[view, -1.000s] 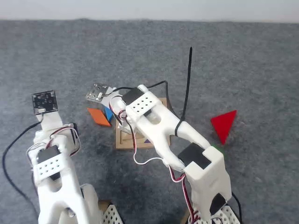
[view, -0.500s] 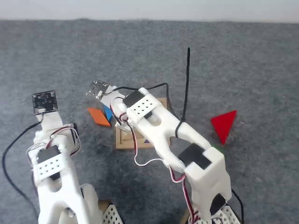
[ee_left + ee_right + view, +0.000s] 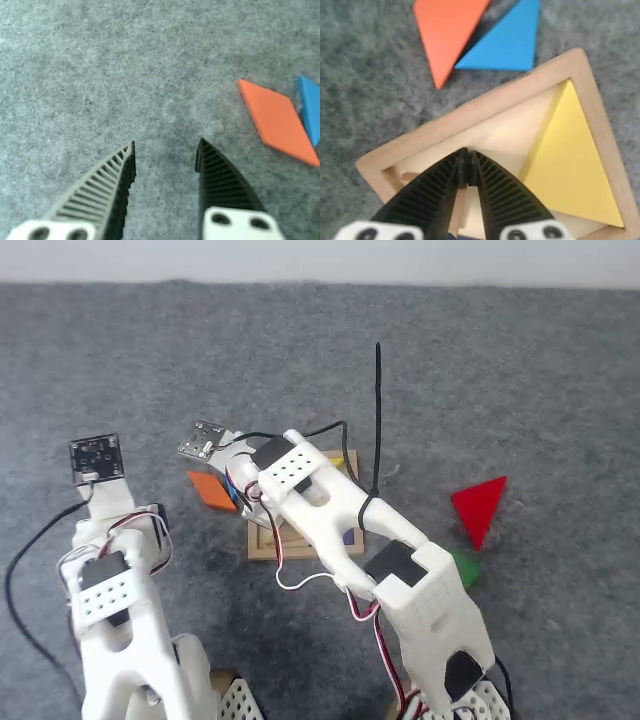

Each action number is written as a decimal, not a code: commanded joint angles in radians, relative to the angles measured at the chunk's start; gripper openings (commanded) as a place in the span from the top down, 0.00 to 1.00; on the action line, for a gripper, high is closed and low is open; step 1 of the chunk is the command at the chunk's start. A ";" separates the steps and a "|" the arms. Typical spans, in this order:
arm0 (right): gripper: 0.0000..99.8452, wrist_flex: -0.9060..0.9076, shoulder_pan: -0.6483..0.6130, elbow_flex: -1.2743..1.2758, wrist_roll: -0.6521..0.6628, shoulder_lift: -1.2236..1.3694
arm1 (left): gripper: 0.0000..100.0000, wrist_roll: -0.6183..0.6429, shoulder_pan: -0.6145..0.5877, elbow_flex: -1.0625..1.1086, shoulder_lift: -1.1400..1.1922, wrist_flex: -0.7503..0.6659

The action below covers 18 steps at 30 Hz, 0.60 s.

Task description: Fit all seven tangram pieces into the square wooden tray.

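Right gripper (image 3: 466, 167): pressed together, over tray (image 3: 470, 107)
Left gripper (image 3: 165, 150): spread
At tray's 10 o'clock: orange piece (image 3: 210, 490), blue piece (image 3: 512, 37)
Hiding tray: right arm (image 3: 320, 510)

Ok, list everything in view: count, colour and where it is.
wooden tray: one, light wood, on the grey mat
yellow triangle: one, yellow, inside the tray
orange piece: one, orange, on the mat beside the tray
blue triangle: one, blue, beside the orange piece
red triangle: one, red, apart from the tray
green piece: one, green, partly hidden by the right arm
left gripper: one, black, open over bare mat
right gripper: one, black, shut over the tray
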 commanded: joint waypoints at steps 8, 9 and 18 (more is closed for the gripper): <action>0.99 0.085 0.056 -0.008 -0.054 -0.257 | 0.82 0.012 -0.002 -0.038 -0.031 -0.025; 0.99 0.088 0.058 0.003 -0.054 -0.285 | 0.82 0.012 -0.002 -0.038 -0.031 -0.025; 0.99 0.076 0.211 0.192 -0.046 -0.610 | 0.82 0.012 -0.002 -0.038 -0.031 -0.025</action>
